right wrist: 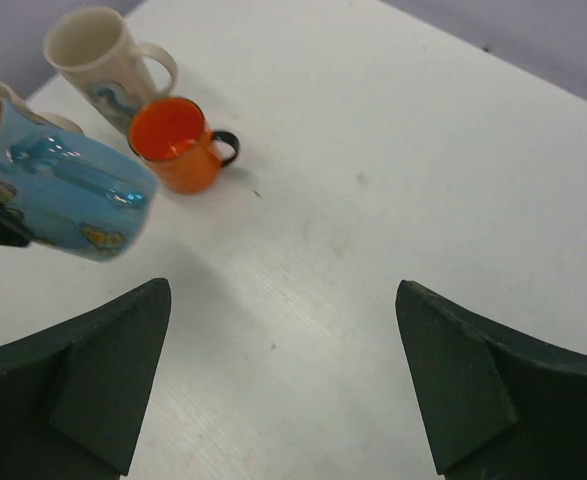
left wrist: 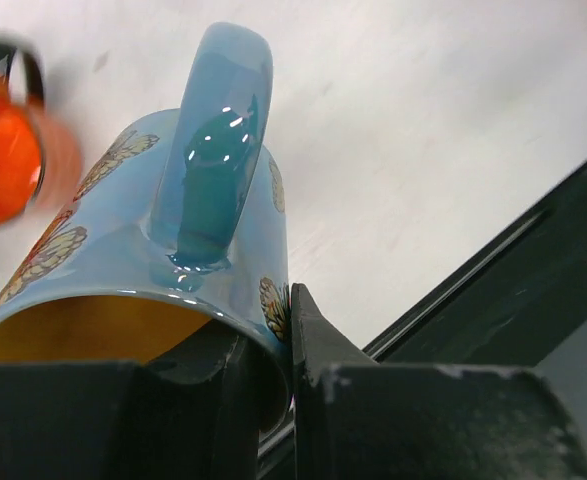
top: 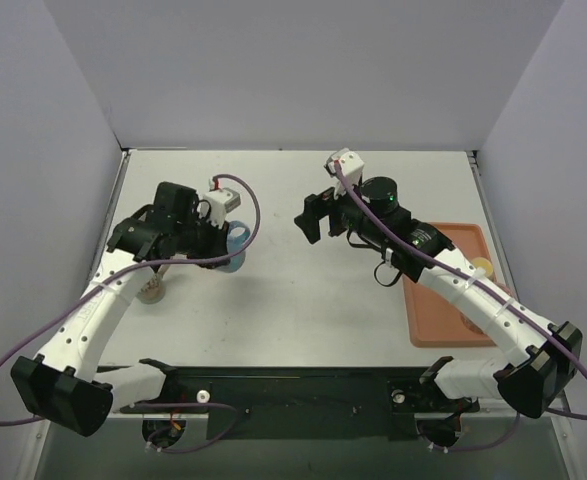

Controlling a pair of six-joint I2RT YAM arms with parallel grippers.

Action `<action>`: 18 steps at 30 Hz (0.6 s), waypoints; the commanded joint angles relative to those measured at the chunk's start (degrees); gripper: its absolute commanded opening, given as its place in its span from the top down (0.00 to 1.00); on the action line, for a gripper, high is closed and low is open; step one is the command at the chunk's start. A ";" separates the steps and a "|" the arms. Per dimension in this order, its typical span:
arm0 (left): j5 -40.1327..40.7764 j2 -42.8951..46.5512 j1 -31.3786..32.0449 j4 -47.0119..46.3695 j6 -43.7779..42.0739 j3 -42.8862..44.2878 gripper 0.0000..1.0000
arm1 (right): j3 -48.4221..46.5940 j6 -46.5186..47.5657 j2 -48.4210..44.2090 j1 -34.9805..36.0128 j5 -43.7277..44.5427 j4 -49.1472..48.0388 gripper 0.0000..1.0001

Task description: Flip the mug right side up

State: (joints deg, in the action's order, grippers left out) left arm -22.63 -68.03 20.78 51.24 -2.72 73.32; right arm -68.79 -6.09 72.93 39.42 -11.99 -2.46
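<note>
1 orange mug (right wrist: 178, 140) with a black handle is standing upright on the white table (right wrist: 373, 200), just beside 1 cream mug (right wrist: 103, 55). 1 orange tray (top: 428, 320) is lying at the table's right edge.

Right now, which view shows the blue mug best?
Left wrist: the blue mug fills much of the frame's left half, handle toward the camera, rim pinched in the left hand. The right wrist shows it nearly whole but small, tipped sideways. The top view shows only a blue sliver.
</note>
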 commanded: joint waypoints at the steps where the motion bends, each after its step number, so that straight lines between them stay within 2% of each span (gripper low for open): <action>1: 17.28 -0.96 0.32 7.19 -9.40 -2.03 1.00 | 2.69 5.12 -2.79 0.39 9.09 5.27 0.11; 7: 24.83 -4.48 0.32 1.42 -11.25 -9.68 1.00 | 4.37 5.56 -3.05 0.48 10.14 5.71 0.11; 13: 23.77 -7.55 0.23 -4.21 -16.34 -14.16 1.00 | 4.99 5.65 -3.05 0.40 9.88 5.97 0.11; 18: 22.63 -11.07 -0.12 -5.28 -17.85 -13.82 1.00 | 5.42 7.13 -3.49 0.22 10.76 6.68 0.11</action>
State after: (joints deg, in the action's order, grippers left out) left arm -0.73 -78.00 20.99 52.29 -17.23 57.76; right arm -64.14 -1.17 71.72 39.46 -3.14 4.23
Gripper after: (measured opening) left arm 0.209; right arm 0.891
